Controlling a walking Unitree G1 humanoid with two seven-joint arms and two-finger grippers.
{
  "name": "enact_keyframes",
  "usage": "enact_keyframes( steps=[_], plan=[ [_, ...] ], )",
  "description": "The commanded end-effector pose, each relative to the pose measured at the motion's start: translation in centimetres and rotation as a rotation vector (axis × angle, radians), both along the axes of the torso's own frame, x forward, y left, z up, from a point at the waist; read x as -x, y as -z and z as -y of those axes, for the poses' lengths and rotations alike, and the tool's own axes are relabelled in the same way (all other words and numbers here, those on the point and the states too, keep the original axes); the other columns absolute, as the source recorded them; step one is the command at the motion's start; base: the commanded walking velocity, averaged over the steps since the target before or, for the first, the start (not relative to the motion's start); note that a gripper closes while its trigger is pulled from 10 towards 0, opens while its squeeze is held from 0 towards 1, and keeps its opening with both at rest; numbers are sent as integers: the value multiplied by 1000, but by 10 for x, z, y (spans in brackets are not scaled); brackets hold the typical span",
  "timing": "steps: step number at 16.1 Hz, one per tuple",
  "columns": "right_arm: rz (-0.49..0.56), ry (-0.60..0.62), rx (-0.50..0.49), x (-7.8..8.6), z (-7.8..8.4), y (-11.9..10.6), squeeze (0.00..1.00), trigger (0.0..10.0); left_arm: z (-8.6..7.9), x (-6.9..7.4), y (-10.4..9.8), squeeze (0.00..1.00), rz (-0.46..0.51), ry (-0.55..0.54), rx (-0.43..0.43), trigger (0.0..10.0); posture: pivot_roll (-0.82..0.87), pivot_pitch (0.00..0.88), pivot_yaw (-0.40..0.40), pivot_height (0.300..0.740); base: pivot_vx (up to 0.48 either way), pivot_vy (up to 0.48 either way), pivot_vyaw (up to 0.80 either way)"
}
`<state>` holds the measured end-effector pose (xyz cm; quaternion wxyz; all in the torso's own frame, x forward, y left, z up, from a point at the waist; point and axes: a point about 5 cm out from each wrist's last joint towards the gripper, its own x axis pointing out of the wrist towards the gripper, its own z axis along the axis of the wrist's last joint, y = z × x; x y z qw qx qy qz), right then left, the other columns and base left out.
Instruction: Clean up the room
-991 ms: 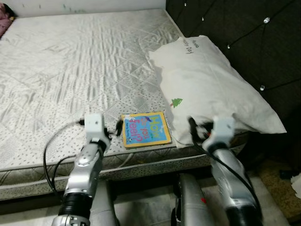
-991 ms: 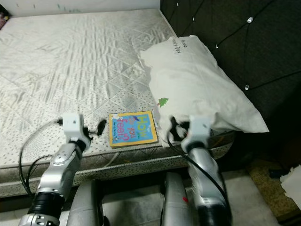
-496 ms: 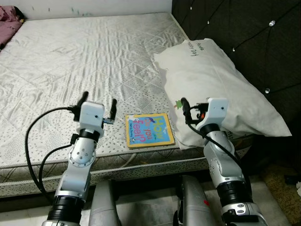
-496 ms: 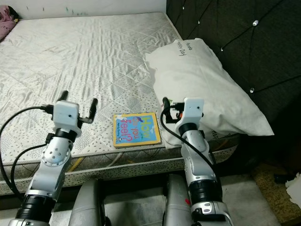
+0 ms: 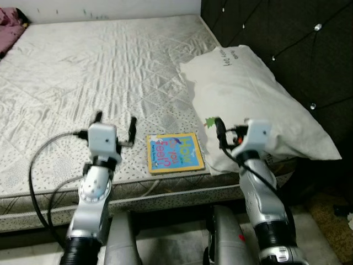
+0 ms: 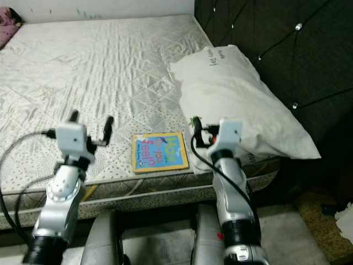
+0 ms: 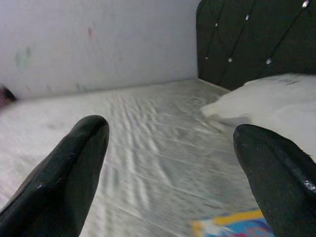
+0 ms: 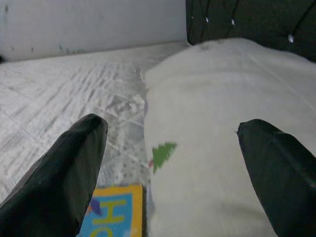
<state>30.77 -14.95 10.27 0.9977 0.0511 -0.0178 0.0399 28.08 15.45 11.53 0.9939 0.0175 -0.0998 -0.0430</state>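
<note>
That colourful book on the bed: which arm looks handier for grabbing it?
Probably the left. The book lies flat by the mattress edge between both arms, and the left gripper, jaws open, hovers beside it. The right gripper, also open, hovers over the pillow.

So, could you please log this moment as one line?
left gripper open, empty | right gripper open over pillow | book on mattress

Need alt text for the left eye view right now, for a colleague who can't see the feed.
Both arms are raised over the near edge of a bare quilted mattress, left gripper open and right gripper at the pillow's edge. A colourful picture book lies flat between them, beside a large white pillow against a dark tufted headboard.
</note>
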Motion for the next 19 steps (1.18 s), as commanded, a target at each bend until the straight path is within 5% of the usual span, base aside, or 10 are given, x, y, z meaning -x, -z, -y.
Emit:
enact_keyframes(
  steps=[1, 6, 10, 19],
  plan=[
    [15, 7, 23, 6, 0, -2, 0, 10000, 1, 5, -1, 0, -9, 27, 40, 10000, 2, 0, 27, 574, 0, 0, 0],
    [-1, 18, -3, 19, -4, 2, 0, 10000, -6, 10, 21, 0, -160, -50, 72, 10000, 4, 0, 37, 574, 0, 0, 0],
    [5, 42, 23, 27, -3, 6, 0, 10000, -4, 20, 20, 0, -164, -16, 100, 10000, 12, 19, 36, 574, 0, 0, 0],
    [8, 15, 29, 30, -9, 2, 0, 10000, -2, 23, 18, 0, -180, -24, 93, 10000, 22, 32, 23, 689, 0, 0, 0]
  ],
)
